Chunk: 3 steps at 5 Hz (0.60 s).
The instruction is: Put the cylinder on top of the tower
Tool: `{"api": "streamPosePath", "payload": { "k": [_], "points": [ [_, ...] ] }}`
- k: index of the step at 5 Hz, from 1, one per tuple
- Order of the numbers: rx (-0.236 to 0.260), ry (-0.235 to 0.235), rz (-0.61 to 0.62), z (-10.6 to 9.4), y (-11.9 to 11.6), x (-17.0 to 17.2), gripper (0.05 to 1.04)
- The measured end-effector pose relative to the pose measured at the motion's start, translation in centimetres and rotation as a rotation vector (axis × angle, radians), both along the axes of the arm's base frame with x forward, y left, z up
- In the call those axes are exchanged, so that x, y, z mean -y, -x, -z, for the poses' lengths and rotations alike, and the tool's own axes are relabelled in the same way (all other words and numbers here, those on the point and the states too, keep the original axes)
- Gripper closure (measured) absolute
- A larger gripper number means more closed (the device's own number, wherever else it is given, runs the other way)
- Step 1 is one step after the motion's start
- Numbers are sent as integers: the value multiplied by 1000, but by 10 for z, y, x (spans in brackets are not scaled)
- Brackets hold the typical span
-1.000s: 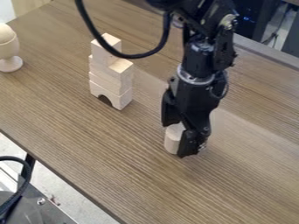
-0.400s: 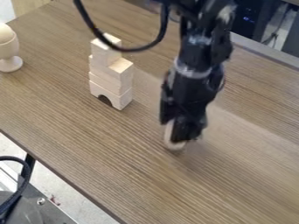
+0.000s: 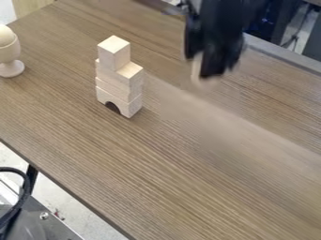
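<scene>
Toward the top right of the camera view, the black two-finger gripper (image 3: 205,66) hangs over the far part of the brown wood-grain table (image 3: 94,164), blurred. Hand state: closed around a pale wooden cylinder (image 3: 197,68). Cylinder shows as a light strip between the dark fingers, partly hidden and smeared; exact tilt can't be told. It's off the tower, well apart from it, to its right in the view.

Pale wooden block tower (image 3: 119,84) stands upright, left of the gripper. Bottom piece is an arched block (image 3: 130,108) with a dark half-round opening facing the near left. Flat layers sit above that. Top piece is a pale wooden squared block (image 3: 114,54), set toward the left, leaving a bare step on the right side of the layer under it.

At the left edge: pale wooden cup-shaped stand (image 3: 11,54) with a round foot, upright on the table, rounded pale top (image 3: 5,35) resting in it, cut by the frame. Lower left corner, beyond the table edge: black cable (image 3: 28,182) curving over grey metal hardware (image 3: 53,227).
</scene>
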<state>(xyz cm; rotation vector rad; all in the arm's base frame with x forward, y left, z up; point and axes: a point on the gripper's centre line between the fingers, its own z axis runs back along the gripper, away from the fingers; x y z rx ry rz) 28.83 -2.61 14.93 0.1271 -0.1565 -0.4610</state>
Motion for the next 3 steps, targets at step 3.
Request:
{"api": "streamPosePath", "payload": {
  "k": [3],
  "points": [
    [-71,-21,-167,-26,10,-58,564]
  ]
}}
